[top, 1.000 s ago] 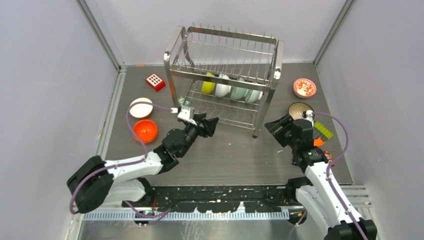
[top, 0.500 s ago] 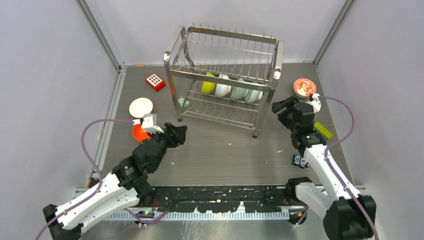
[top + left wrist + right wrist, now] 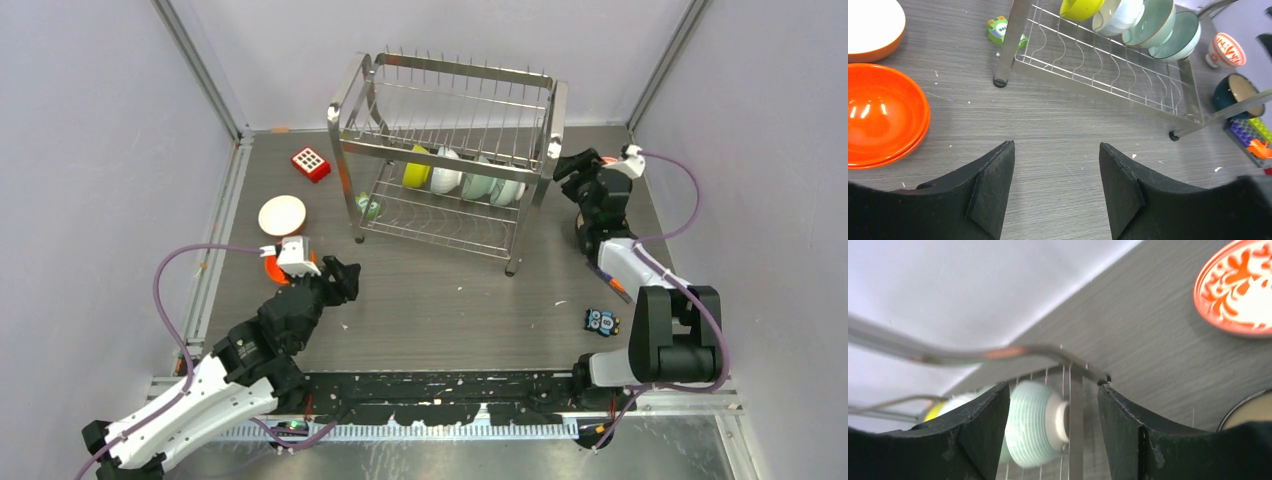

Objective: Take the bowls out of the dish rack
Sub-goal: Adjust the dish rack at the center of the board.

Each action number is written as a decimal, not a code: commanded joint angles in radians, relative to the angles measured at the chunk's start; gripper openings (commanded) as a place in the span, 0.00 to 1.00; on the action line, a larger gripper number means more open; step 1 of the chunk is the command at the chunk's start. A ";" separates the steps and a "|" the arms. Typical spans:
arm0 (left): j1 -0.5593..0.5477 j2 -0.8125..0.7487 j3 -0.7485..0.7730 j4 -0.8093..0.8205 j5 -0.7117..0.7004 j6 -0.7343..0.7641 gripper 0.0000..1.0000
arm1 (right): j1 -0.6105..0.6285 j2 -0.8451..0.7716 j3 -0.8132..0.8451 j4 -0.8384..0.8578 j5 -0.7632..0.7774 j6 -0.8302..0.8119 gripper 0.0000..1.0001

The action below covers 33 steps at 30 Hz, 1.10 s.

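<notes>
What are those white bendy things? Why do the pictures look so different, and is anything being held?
Those are two robot arms bolted to a grey table. The big picture looks down from above. The other two come from little cameras on each wrist, so you see black fingers at the bottom. The left end effector is open and empty, near an orange bowl. The right end effector is open and empty too, close to the shiny dish rack, where a yellow bowl and three others stand on edge. A red-and-white bowl sits on the table.
</notes>
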 commanded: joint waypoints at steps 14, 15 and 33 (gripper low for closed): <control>0.057 0.376 0.199 -0.007 0.110 -0.002 0.66 | -0.076 0.166 0.306 -0.257 -0.009 0.272 0.66; 0.058 0.364 0.194 -0.007 0.105 -0.005 0.66 | -0.086 0.189 0.320 -0.255 -0.011 0.302 0.66; 0.155 0.460 0.271 -0.062 0.083 -0.008 0.65 | -0.095 0.591 0.825 -0.283 -0.289 0.376 0.61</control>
